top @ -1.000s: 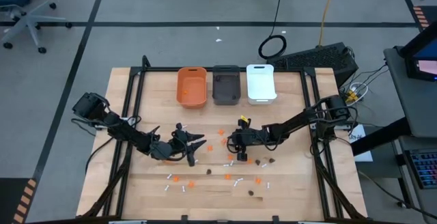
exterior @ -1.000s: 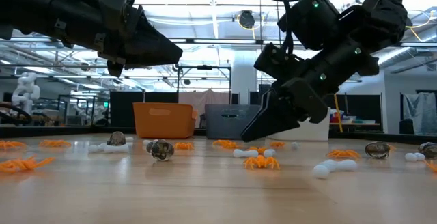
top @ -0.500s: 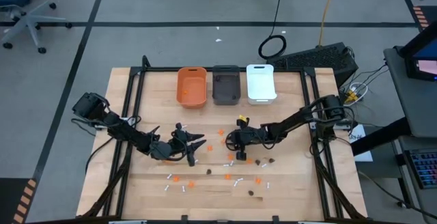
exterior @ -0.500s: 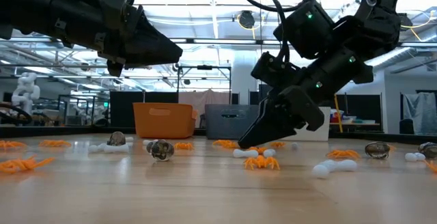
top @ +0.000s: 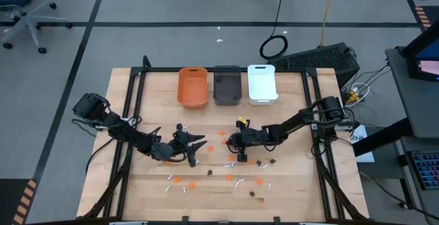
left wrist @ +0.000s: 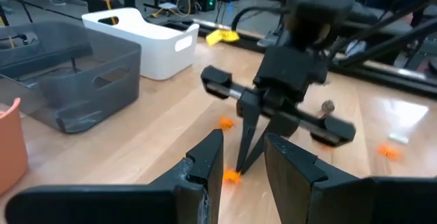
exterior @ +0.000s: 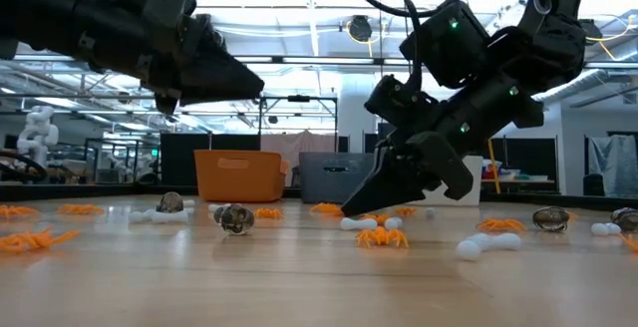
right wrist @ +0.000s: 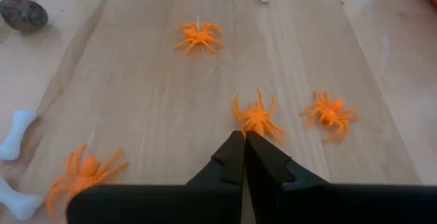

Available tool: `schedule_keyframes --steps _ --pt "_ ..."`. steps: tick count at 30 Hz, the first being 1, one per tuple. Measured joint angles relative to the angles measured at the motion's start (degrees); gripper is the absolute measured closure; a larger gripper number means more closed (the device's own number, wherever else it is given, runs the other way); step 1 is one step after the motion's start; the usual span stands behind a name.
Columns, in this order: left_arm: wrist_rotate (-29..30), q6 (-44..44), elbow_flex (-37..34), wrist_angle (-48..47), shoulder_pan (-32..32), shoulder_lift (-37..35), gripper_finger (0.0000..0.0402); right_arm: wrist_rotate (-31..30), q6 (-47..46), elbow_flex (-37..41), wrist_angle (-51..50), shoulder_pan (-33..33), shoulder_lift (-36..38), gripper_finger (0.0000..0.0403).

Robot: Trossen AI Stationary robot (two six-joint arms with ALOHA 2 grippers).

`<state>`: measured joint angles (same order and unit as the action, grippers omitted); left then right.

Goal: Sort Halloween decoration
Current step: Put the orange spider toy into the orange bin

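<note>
Small orange spiders, white bones and dark lumps lie scattered on the wooden table. My right gripper is shut and points down at the table's middle, its tips right behind one orange spider. It also shows in the high view and the low view. My left gripper hangs above the table left of the middle, slightly open and empty, and it faces the right gripper. My right gripper's shut tips stand at the table top, slanting down from the table's right, right at the rear legs of the orange spider. Whether they touch it I cannot tell. The spider lies flat on the table.
An orange bin, a dark grey bin and a white bin stand side by side at the far edge. More spiders, bones and a dark lump lie around the right gripper.
My right gripper has gone down toward the table and a little toward its left edge, its tips coming close behind the orange spider. The pieces on the table have stayed where they were.
</note>
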<state>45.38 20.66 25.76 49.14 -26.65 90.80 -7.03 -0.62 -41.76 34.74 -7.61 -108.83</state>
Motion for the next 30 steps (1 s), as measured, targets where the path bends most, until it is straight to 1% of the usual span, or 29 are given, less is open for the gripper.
schedule_keyframes --steps 3,7,15,17,19,23,26,30 --pt "-0.45 -0.05 0.02 -0.95 0.0 0.51 0.0295 1.0 -0.19 0.04 0.98 -0.54 1.34 0.0403" --pt "-1.91 -2.53 0.0 -1.1 0.0 0.74 0.0295 1.38 -1.34 0.03 2.67 -1.22 2.75 0.0403" --pt "-4.44 -12.44 1.25 0.7 0.0 0.74 0.0291 2.82 -1.7 0.0 4.21 -2.04 5.61 0.0403" --pt "-6.1 -14.77 2.27 0.72 0.02 0.74 0.028 2.81 -1.68 0.0 4.49 -2.02 6.3 0.0403" --pt "-6.23 -17.01 3.12 0.76 0.0 0.74 0.0261 2.84 -1.52 -0.04 5.58 -2.0 6.45 0.0403" --pt "-6.45 -20.15 4.2 -0.05 0.02 1.28 0.0204 4.4 -1.13 -0.04 6.21 -1.78 6.75 0.0403" --pt "-8.62 -21.47 4.31 -0.88 0.46 2.53 0.0168 4.84 -0.83 -0.04 6.82 -1.78 7.04 0.0403" --pt "-12.59 -21.02 4.31 -1.18 2.76 4.06 0.0157 7.2 -0.7 -0.04 7.42 -1.76 7.32 0.0403"
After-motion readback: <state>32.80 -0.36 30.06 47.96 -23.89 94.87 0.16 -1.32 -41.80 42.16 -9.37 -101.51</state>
